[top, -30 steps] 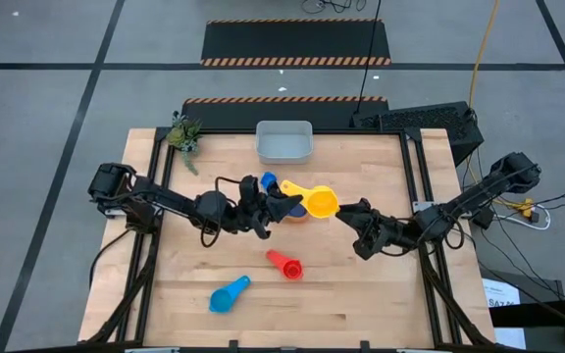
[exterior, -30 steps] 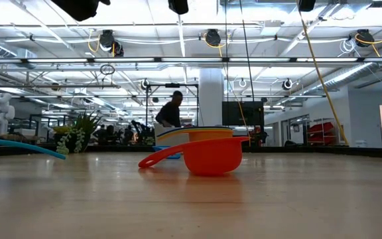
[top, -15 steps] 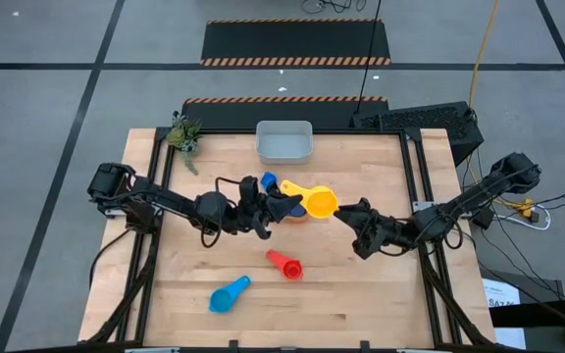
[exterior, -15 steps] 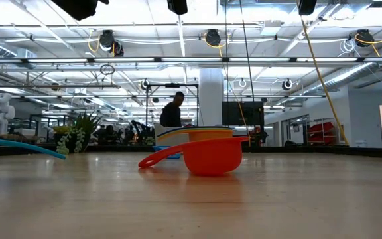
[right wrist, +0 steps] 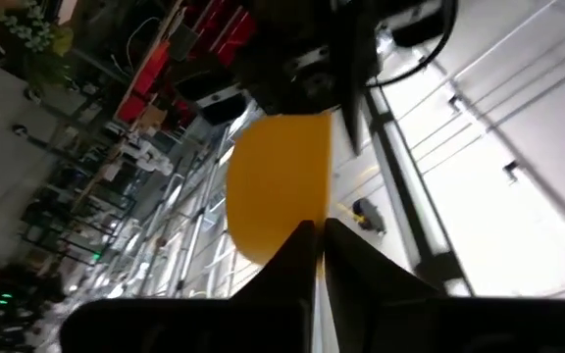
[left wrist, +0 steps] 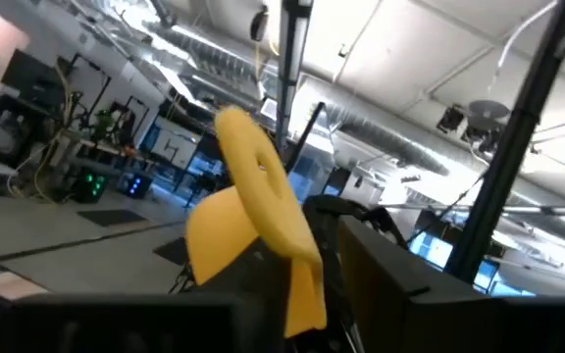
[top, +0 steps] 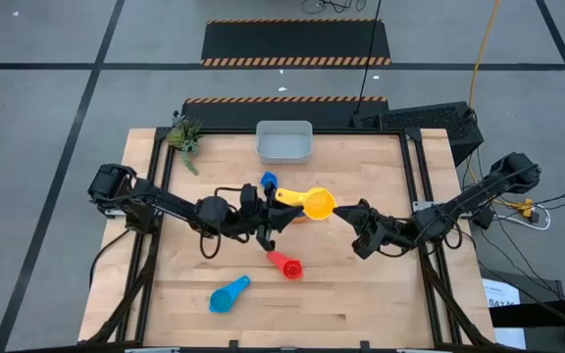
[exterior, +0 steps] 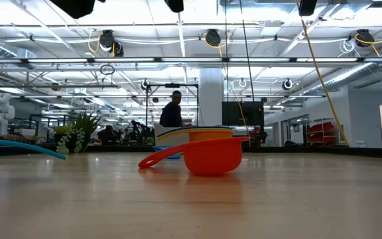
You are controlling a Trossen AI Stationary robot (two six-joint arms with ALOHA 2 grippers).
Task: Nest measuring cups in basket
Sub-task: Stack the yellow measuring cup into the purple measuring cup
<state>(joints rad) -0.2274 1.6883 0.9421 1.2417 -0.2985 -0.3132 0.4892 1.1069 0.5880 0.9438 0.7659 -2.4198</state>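
Observation:
A yellow measuring cup (top: 319, 204) hangs in the air over the middle of the table, between my two grippers. My right gripper (top: 344, 210) is shut on the cup's right side. My left gripper (top: 273, 221) stands open by the handle (top: 286, 196), whose free end (left wrist: 307, 289) lies between its fingers. An orange cup (top: 301, 216) sits on the table under the yellow one. On the table also lie a blue cup (top: 268, 181), a red cup (top: 284, 264) and a light blue cup (top: 230, 294). The basket (top: 283, 143) stands at the far edge. My left gripper has the yellow handle's free end between its fingers; whether a finger touches it, I cannot tell. My right gripper pinches the yellow cup's bowl at its rim (right wrist: 297, 211) between the two fingers, on the side away from the handle. It comes from the table's right, about level. The cup is lifted clear of the table.
A small green plant (top: 184, 135) stands at the table's far left corner. The near half of the table has only the red cup (exterior: 207, 156) and the light blue cup on it. A person shows in the room beyond the table.
My right gripper has shut on the yellow cup's rim. My left gripper has rolled about its own axis and its fingers have parted around the handle. The yellow cup has shifted a little toward the left and stays in the air.

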